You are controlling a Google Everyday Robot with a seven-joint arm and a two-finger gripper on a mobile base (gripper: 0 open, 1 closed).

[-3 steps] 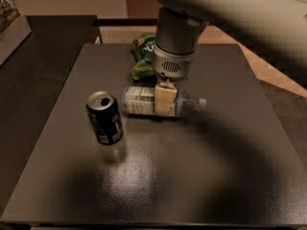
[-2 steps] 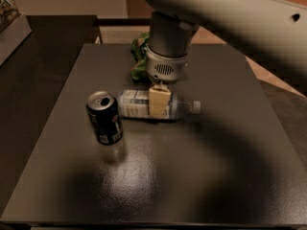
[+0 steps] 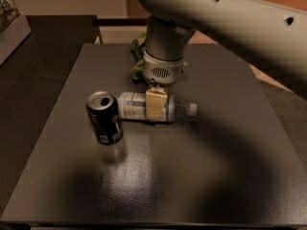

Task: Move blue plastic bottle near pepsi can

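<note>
The blue plastic bottle (image 3: 130,106) lies on its side on the dark table (image 3: 216,176), its white cap pointing right. My gripper (image 3: 156,105) comes down from above over the bottle's middle. One tan finger (image 3: 156,104) shows across its front and the other is hidden behind it, and the gripper is opening to release the bottle. The pepsi can (image 3: 104,118) stands upright just left of the bottle's base, almost touching it.
A green snack bag (image 3: 138,56) lies behind the gripper near the table's far edge, partly hidden by the wrist. A grey bin (image 3: 10,32) stands on the dark counter at far left. My arm spans the upper right.
The gripper and the bottle have moved together to the left, bringing the bottle's base close to the can. The can has stayed in place.
</note>
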